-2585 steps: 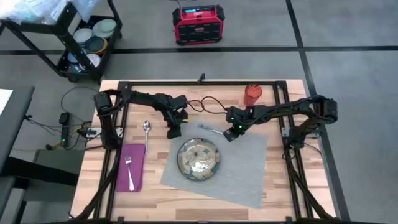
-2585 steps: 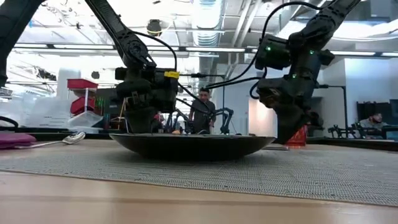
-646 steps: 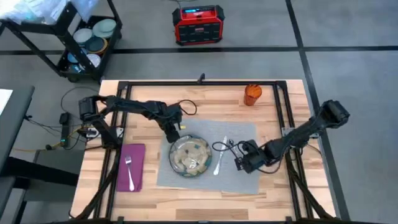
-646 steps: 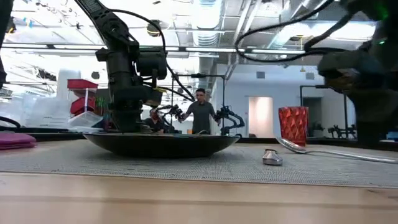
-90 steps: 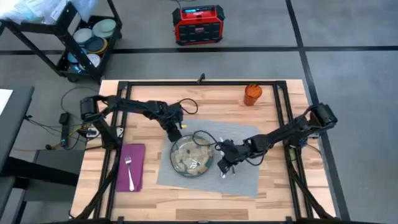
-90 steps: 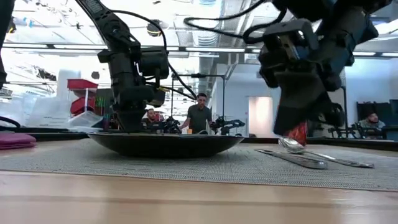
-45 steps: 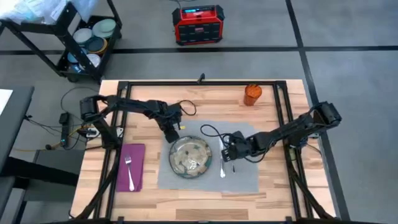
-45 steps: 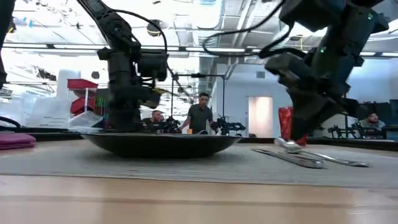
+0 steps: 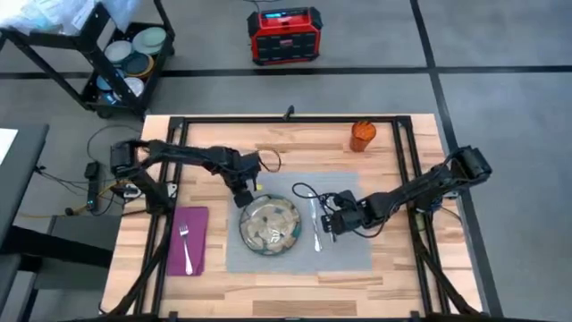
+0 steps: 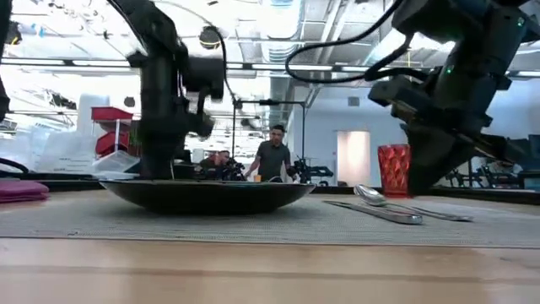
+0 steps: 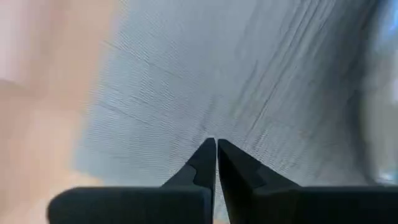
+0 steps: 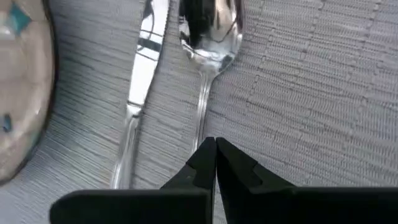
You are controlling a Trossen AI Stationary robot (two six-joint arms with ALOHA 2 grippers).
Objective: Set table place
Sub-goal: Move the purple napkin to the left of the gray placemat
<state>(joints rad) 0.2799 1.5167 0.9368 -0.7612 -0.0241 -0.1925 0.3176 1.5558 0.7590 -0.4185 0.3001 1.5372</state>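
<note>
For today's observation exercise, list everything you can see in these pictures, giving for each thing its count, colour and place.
Table: one, light wood, under everything.
Mat: one, grey, table centre.
Plate: one, beige patterned, on the mat.
Knife: one, steel, on the mat beside the plate.
Spoon: one, steel, beside the knife.
Napkin: one, magenta, left of the mat.
Fork: one, steel, on the napkin.
Cup: one, orange, far right corner.
Left gripper: dark, jaws shut, at the mat's far left.
Right gripper: dark, jaws shut, over the spoon handle.

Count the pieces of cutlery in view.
3: a fork on the napkin left of the mat; a knife and a spoon right of the plate.
</note>
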